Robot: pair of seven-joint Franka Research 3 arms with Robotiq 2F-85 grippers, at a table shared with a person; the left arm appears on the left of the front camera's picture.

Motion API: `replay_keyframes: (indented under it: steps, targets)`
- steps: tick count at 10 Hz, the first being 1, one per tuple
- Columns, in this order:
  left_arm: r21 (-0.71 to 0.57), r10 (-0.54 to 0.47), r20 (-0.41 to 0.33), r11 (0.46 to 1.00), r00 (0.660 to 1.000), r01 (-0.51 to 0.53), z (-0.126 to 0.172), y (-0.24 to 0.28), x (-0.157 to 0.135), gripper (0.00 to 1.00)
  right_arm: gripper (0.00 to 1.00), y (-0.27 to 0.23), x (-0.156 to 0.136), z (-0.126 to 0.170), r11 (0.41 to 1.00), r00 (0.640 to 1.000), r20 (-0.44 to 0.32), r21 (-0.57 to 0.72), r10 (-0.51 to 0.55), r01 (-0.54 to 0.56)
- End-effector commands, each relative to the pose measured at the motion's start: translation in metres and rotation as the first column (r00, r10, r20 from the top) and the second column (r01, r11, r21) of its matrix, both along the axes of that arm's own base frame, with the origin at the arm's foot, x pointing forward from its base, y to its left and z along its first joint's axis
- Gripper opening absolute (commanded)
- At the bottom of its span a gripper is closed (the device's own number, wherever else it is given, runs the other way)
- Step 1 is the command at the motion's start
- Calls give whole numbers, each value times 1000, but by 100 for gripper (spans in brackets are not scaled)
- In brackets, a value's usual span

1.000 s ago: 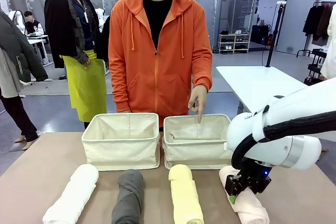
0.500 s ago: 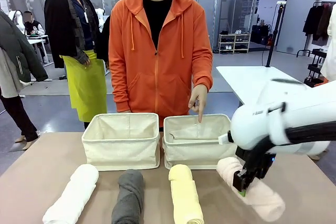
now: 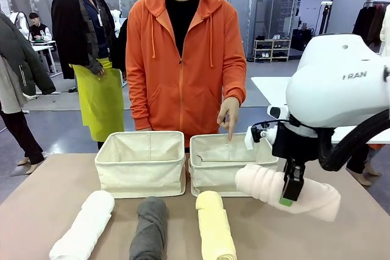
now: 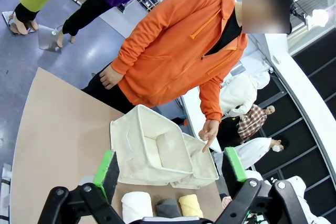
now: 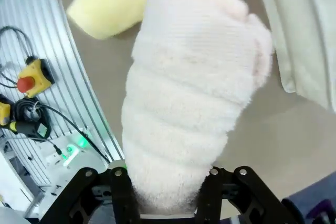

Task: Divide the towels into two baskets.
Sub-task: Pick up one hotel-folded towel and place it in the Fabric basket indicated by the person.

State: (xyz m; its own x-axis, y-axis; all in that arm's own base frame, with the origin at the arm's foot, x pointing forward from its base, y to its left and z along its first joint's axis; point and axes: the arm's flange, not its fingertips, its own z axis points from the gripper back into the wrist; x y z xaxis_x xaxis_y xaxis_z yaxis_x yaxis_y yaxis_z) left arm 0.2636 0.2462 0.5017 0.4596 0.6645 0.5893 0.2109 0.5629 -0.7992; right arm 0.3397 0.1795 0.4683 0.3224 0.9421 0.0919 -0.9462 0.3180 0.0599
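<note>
The pale pink towel (image 3: 259,184), a thick ribbed terry roll, hangs nearly level above the table (image 3: 55,193), just in front of the right basket (image 3: 219,172). The right fingers (image 3: 290,181) clamp it mid-length. The left fingers (image 4: 107,169) stand wide apart, empty.

A: Any print out there?
B: One spot: grey letters "RAN" on the right arm's white casing (image 3: 341,83), just above the pink towel (image 3: 314,198).
A: Anything before them?
B: Possibly another letter, too faint to call.
</note>
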Motion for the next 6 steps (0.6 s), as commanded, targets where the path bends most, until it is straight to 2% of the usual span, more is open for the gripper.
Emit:
replay_keyframes:
  steps: [1, 2, 6]
  targets:
    - [-9, 0, 16, 1000, 1000, 0, 1, 1, 0, 100, 21, -23, -18, -6, 970, 970, 22, 25, 242, -243]
    - [-9, 0, 16, 1000, 1000, 0, 1, 1, 0, 100, 21, 0, 0, 0, 1000, 1000, 0, 0, 0, 0]
    - [-9, 0, 16, 1000, 1000, 0, 1, 1, 0, 100, 21, 0, 0, 0, 1000, 1000, 0, 0, 0, 0]
